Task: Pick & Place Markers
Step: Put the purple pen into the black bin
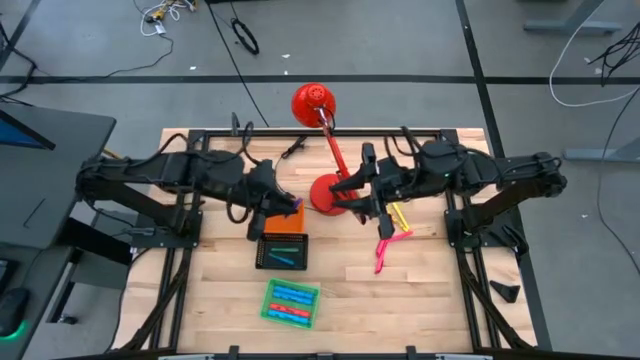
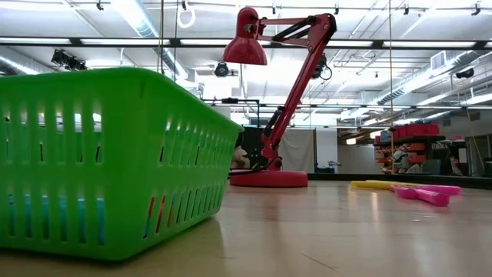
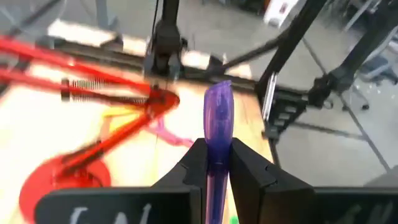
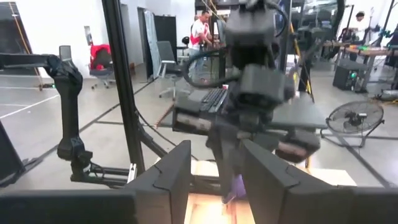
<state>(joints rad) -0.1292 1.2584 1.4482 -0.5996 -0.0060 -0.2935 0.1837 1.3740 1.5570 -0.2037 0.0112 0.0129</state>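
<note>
My left gripper (image 1: 283, 204) hangs over the orange tray (image 1: 285, 220) and is shut on a purple marker (image 3: 217, 118). The marker also shows in the right wrist view (image 4: 236, 185). My right gripper (image 1: 366, 196) is open and empty beside the red lamp's base (image 1: 325, 194), facing the left arm. Pink markers (image 1: 383, 250) and yellow markers (image 1: 400, 215) lie flat on the table under the right arm. They also show in the low view (image 2: 419, 191). More markers lie in the black tray (image 1: 283, 251) and the green tray (image 1: 291, 303). My left gripper pinches the purple marker's shaft (image 3: 217, 163) between its two fingers (image 3: 193, 165). The marker lies along the fingers, and its rounded end (image 3: 219, 93) sticks out past the fingertips toward the table's right. It is lifted clear of the table.
The red desk lamp stands mid-table between the arms, with its arm (image 1: 333, 150) slanting to its head (image 1: 311, 103) at the far edge. The green tray fills the left of the low view (image 2: 108, 161). Bare wood lies to the right of the trays near the front edge.
</note>
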